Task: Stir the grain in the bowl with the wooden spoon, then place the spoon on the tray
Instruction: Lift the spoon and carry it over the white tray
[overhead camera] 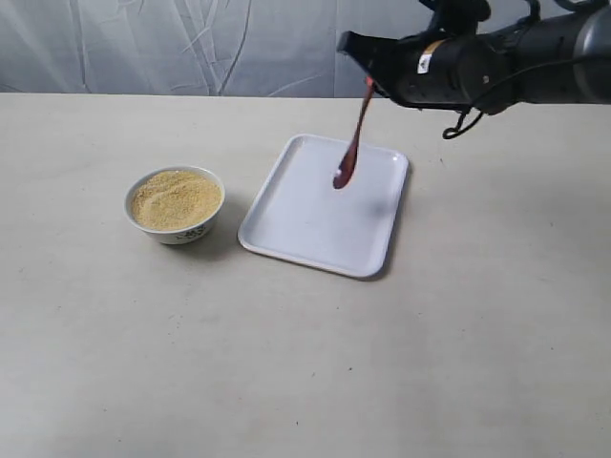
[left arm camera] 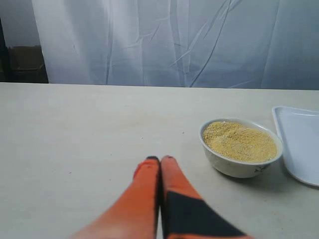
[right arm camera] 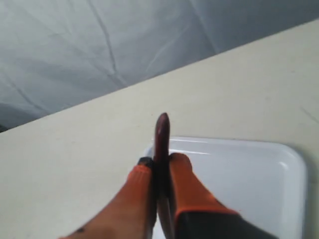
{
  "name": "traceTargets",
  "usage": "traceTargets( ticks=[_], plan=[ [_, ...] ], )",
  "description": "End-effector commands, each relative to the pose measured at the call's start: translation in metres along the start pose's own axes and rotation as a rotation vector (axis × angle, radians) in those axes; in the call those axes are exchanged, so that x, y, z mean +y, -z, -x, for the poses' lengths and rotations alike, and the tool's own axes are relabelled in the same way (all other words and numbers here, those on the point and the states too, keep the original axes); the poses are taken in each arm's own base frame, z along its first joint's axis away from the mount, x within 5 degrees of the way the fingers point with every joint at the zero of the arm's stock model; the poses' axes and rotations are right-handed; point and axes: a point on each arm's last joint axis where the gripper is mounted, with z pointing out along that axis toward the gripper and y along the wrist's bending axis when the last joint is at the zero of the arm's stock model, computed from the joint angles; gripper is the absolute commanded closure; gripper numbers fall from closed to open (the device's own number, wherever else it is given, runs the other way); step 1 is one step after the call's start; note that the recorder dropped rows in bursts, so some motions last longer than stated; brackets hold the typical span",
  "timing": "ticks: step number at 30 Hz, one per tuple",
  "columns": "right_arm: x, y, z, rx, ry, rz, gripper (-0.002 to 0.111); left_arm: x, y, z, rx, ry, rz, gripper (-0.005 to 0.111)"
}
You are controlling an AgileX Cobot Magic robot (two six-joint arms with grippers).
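1. Right gripper (overhead camera: pixel 368 84) pinches the top of the spoon's (overhead camera: pixel 351 143) handle between its 2 orange fingers (right arm camera: pixel 185 179), which are pressed against the wood on either side.
2. Its black arm (overhead camera: pixel 496 57) comes in from the right edge of the exterior view, held roughly level and well above the desk (overhead camera: pixel 286 372), with a dark cable (overhead camera: pixel 463 122) looping under it.
3. From that grip the spoon hangs steeply, oval end down, over the far part of the tray (overhead camera: pixel 315 229). I cannot tell whether its tip touches the tray.
4. Left gripper (left arm camera: pixel 160 160) has its 2 fingers pressed together with nothing between them, high over bare desk and apart from the bowl (overhead camera: pixel 181 235). It does not show in the exterior view.
5. Filled almost to the rim with grain (overhead camera: pixel 175 198), the bowl stands upright on the desk, just beside the tray's left edge and not touching it.
6. Apart from the spoon above it, the tray's flat white surface is bare.
7. Wrinkled grey cloth (overhead camera: pixel 191 48) hangs behind the desk's far edge.
8. Nothing stands between the hanging spoon and the tray below it.
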Motion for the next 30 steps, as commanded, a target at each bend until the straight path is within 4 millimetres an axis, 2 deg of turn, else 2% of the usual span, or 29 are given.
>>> traceTargets(
  ticks=[1,3,10,12,14,17,19,21,23,24,25,27,30],
  plan=[
    [-0.017,0.000,0.007,0.030,-0.015,-0.070,0.109,0.000,0.000,-0.001,-0.008,0.001,0.001,0.107],
    [-0.016,0.001,0.008,0.022,0.072,-0.061,0.109,0.000,0.000,-0.001,-0.008,0.001,0.001,0.107],
    [0.006,0.001,-0.002,0.016,0.612,0.004,0.109,0.000,0.000,-0.001,-0.008,0.001,0.001,0.107],
    [0.012,0.002,-0.006,0.023,0.655,0.017,0.109,0.000,0.000,-0.001,-0.008,0.001,0.001,0.107],
    [0.016,0.002,-0.008,0.013,0.633,0.031,0.109,0.000,0.000,-0.001,-0.008,0.001,0.001,0.107],
    [0.020,0.003,-0.004,0.038,0.474,0.030,0.109,0.000,0.000,-0.001,-0.008,-0.001,0.001,0.107],
    [0.021,0.005,0.006,0.121,0.397,0.007,0.109,0.000,0.000,-0.001,-0.008,-0.001,0.001,0.107],
    [0.022,0.009,0.020,0.227,0.413,0.014,0.109,0.000,0.000,-0.001,-0.008,-0.001,0.001,0.107],
    [0.027,0.012,0.032,0.328,0.425,0.110,0.109,0.000,0.000,-0.001,-0.008,-0.001,0.001,0.107],
    [0.030,0.014,0.045,0.382,0.369,0.269,0.109,0.000,0.000,-0.001,-0.008,-0.001,0.001,0.107],
    [0.028,0.012,0.049,0.380,0.327,0.317,0.109,0.000,0.000,-0.001,-0.008,0.001,0.001,0.107],
    [0.013,0.001,0.060,0.328,0.190,0.394,0.109,0.000,0.000,-0.001,-0.008,0.001,0.001,0.107],
    [-0.006,-0.019,0.051,0.366,0.131,0.394,0.109,0.000,0.000,-0.001,-0.008,0.001,0.001,0.107]
  ],
)
